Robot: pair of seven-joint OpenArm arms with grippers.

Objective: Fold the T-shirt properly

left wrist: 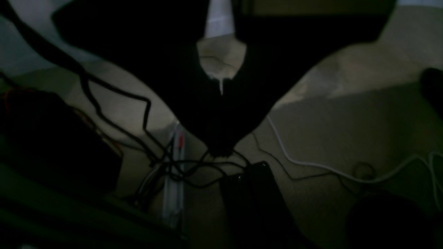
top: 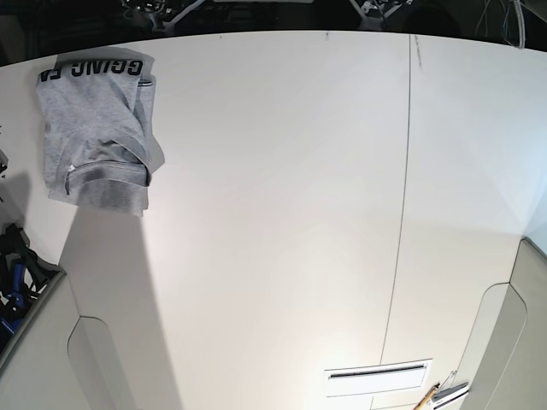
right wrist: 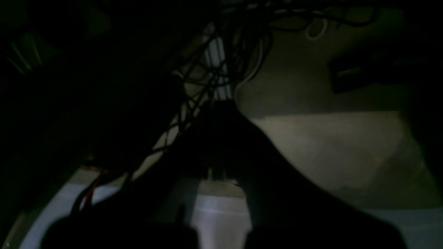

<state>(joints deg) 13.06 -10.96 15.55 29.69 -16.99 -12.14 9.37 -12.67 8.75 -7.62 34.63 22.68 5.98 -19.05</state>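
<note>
The T-shirt (top: 98, 128) lies as a compact grey bundle at the far left corner of the white table (top: 282, 213), with black lettering (top: 94, 68) showing along its far edge. Neither arm reaches over the table in the base view. Both wrist views are dark and look down at the floor rather than the table. In the left wrist view my left gripper (left wrist: 220, 148) is a black silhouette whose fingers meet at the tips, shut and holding nothing. My right gripper (right wrist: 223, 105) looks the same in the right wrist view, shut and empty.
Tangled black cables (left wrist: 180, 166), a white cable (left wrist: 311, 166) and a black box (left wrist: 256, 193) lie on the floor under the grippers. A seam (top: 402, 213) runs across the table. A slot (top: 378, 373) sits near its front edge. Blue gear (top: 13, 282) lies off the left side.
</note>
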